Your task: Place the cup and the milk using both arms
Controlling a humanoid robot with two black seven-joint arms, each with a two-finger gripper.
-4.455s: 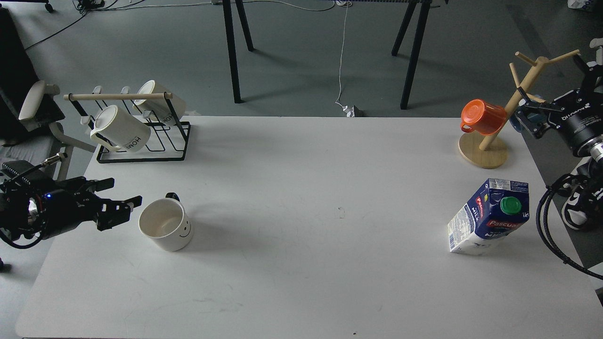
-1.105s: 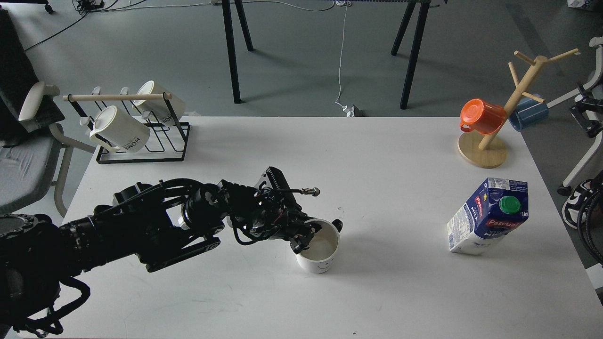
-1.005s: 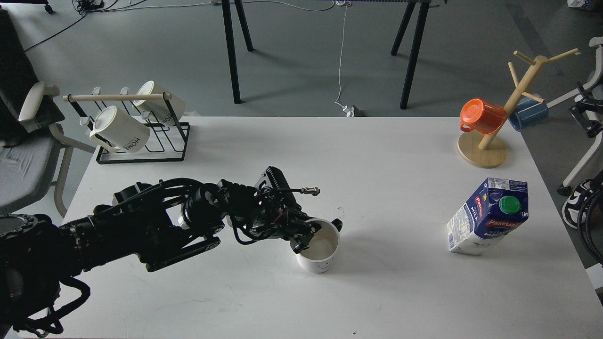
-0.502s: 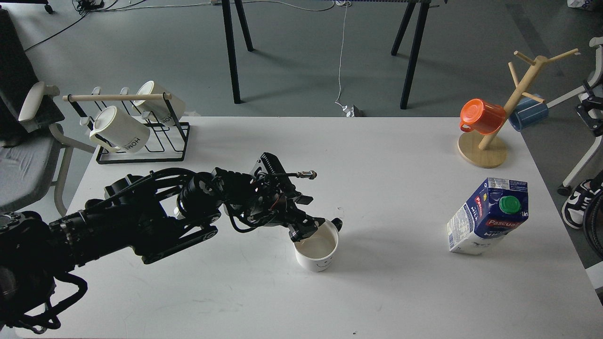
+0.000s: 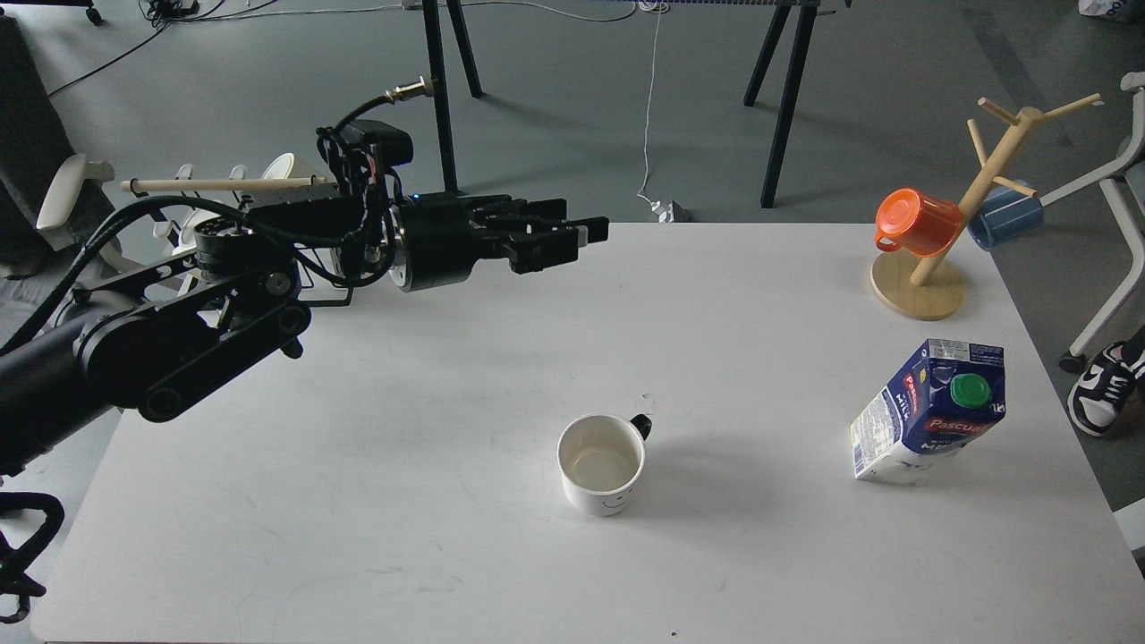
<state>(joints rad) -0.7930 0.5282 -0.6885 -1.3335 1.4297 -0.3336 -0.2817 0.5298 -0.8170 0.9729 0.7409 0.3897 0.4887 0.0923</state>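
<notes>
L gripper raised over table back-middle, holds nothing, gap unclear | cup upright mid-table, free | milk upright, far R, well apart from L arm | R arm out of view, prob. nearer

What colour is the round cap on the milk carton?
Green; the cap on the milk shows best in the head view.

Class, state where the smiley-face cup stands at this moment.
In the head view, the cup stands upright near the middle of the white table, left of the milk carton, untouched.
</notes>
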